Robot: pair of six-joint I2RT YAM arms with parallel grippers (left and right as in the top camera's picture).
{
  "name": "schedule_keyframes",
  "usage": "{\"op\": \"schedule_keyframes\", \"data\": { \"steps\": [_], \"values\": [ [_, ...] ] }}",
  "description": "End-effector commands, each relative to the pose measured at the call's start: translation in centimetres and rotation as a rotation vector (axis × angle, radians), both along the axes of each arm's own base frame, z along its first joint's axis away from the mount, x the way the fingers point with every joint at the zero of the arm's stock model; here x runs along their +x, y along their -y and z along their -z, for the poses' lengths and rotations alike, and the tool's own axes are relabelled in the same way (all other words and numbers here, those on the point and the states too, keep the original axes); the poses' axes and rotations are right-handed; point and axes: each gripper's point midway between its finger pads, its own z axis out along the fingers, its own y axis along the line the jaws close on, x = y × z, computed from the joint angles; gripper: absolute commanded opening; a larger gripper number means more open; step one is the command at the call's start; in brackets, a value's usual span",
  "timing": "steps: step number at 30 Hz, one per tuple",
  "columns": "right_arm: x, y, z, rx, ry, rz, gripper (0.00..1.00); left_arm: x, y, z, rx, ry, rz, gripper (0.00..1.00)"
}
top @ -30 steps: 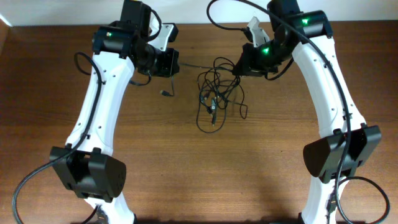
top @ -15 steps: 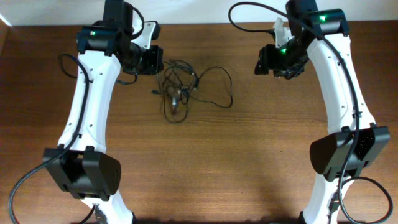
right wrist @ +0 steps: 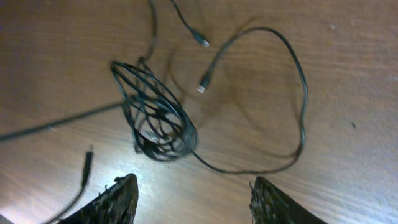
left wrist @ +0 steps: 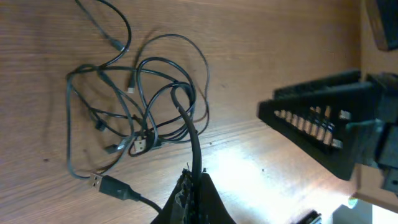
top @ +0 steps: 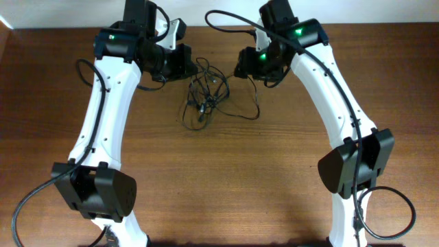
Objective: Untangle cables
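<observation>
White left arm (top: pixel 103 116) and right arm (top: pixel 329 89) carry black joints (top: pixel 103 195) and thick black cables (top: pixel 31 195), with green lights on the right arm.

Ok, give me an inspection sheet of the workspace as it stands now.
Surface: brown wooden table, with bright glare patches in the wrist views.
Job's things: thin black cords tangled in one bunch between the arms. One loop lies loose beside it, and a silvery plug hangs with the cords.
Clutter: nothing seen.
Grippers: left gripper shut on a strand of the cords. Right gripper open, empty, above the table.
Cables: thick black arm cables loop off both arms.
Surroundings: pale wall behind the far edge.
</observation>
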Motion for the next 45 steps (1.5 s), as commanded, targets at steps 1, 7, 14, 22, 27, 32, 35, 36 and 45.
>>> {"op": "schedule_keyframes", "data": {
  "steps": [1,7,14,22,27,32,35,36,45],
  "values": [
    [0.3,-1.1,1.1,0.021,0.011,-0.081,0.59,-1.0,1.8,-2.2,-0.092,0.067,0.131,0.0],
    [0.9,-2.3,2.2,0.044,0.11,-0.313,0.6,-2.6,3.9,-3.9,-0.219,0.133,0.308,0.0],
    [1.3,-2.0,1.7,0.12,0.149,-0.388,0.6,-4.2,5.4,-5.8,-0.369,0.124,0.385,0.0],
    [1.0,-0.9,2.1,0.102,0.121,-0.383,0.31,-3.2,2.7,-6.8,-0.429,0.139,0.329,0.0],
    [1.6,0.5,1.4,0.113,0.13,-0.344,0.04,-0.3,-1.3,-3.5,-0.163,0.168,0.197,0.0],
    [0.1,1.4,-2.8,0.138,0.112,-0.234,0.04,1.6,-6.0,-0.6,0.151,0.167,0.061,0.0],
    [-1.2,1.7,-4.1,0.139,0.098,-0.226,0.04,2.1,-8.2,0.2,0.282,0.159,0.0,0.0],
    [-1.6,1.8,-4.5,0.139,0.096,-0.226,0.04,2.2,-8.8,0.4,0.315,0.157,-0.014,0.0],
    [-3.9,8.5,-10.5,0.02,0.165,-0.016,0.04,2.6,-12.2,1.0,0.494,0.147,-0.095,0.0]
  ]
}}
